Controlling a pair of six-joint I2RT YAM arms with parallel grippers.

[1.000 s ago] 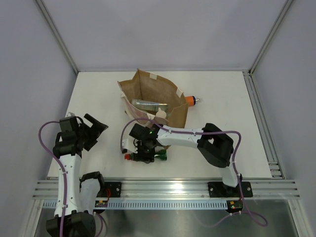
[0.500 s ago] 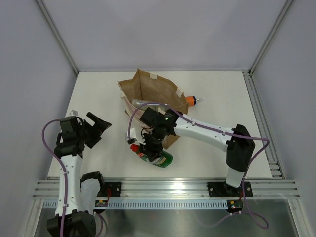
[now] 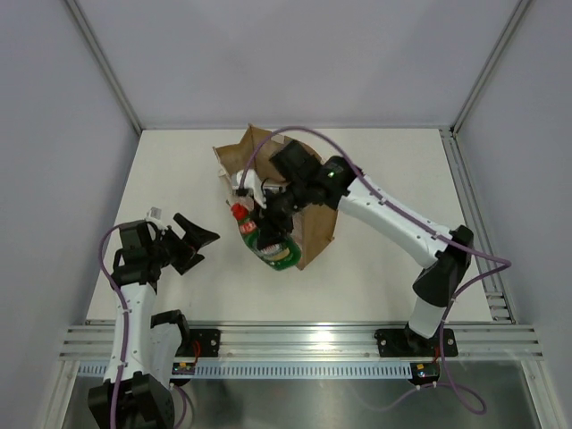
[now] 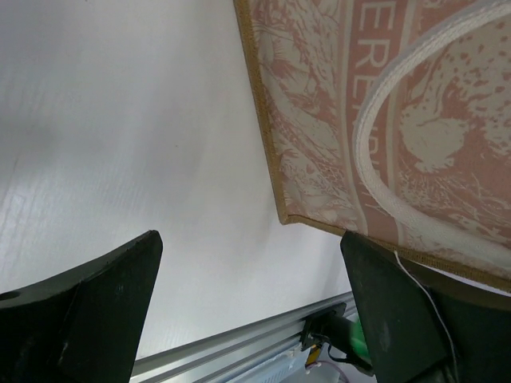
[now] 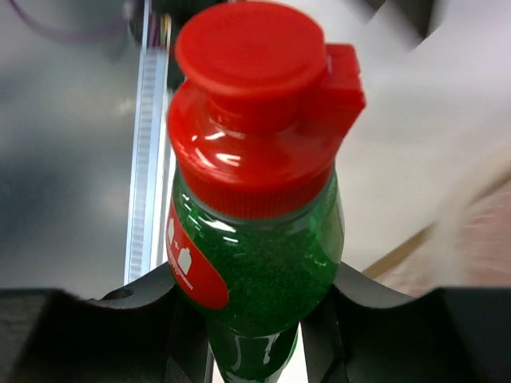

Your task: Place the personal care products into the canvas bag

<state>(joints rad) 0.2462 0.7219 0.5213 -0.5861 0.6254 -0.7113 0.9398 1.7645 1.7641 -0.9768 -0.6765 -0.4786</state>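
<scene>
My right gripper (image 3: pixel 271 223) is shut on the green red-capped bottle (image 3: pixel 265 241), held in the air over the near-left edge of the canvas bag (image 3: pixel 320 228). The bottle lies tilted, its red cap (image 3: pixel 239 213) pointing left. In the right wrist view the bottle (image 5: pixel 263 263) fills the middle, gripped low on its body between my right gripper's (image 5: pixel 255 339) jaws. The arm hides most of the bag's opening. My left gripper (image 3: pixel 194 239) stands open and empty to the bag's left. In the left wrist view the bag's patterned side (image 4: pixel 319 136) is ahead of my left gripper (image 4: pixel 251 319).
An aluminium rail (image 3: pixel 304 344) runs along the table's near edge, and another rail (image 3: pixel 474 223) along the right side. Grey walls close in the back and sides. The right arm's purple cable (image 3: pixel 268 147) loops above the bag.
My right gripper has lifted the green bottle off the table in front of the bag and carried it up and back to the bag's edge. The left arm moved a little toward the bag.
</scene>
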